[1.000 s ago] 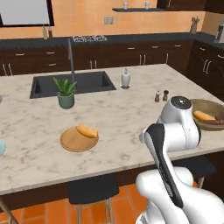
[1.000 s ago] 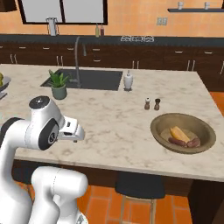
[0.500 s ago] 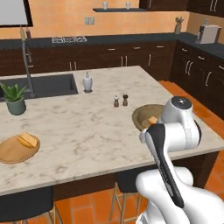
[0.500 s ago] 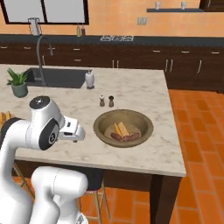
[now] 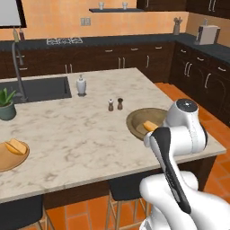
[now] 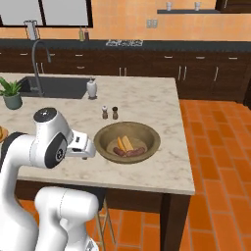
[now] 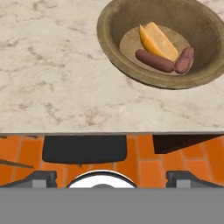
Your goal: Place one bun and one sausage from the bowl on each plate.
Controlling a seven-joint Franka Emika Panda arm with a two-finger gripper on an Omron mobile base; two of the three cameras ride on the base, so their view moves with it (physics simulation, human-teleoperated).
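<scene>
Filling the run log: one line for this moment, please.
gripper: open, empty, short of the counter edge | bowl: one bun, two sausages | plate: bun on it

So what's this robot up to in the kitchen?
It is serving buns and sausages from a wooden bowl onto plates. One plate at the far left of the island already has a bun on it. The bowl holds one more bun and two sausages. The gripper is open, holds nothing, and looks toward the bowl.
</scene>
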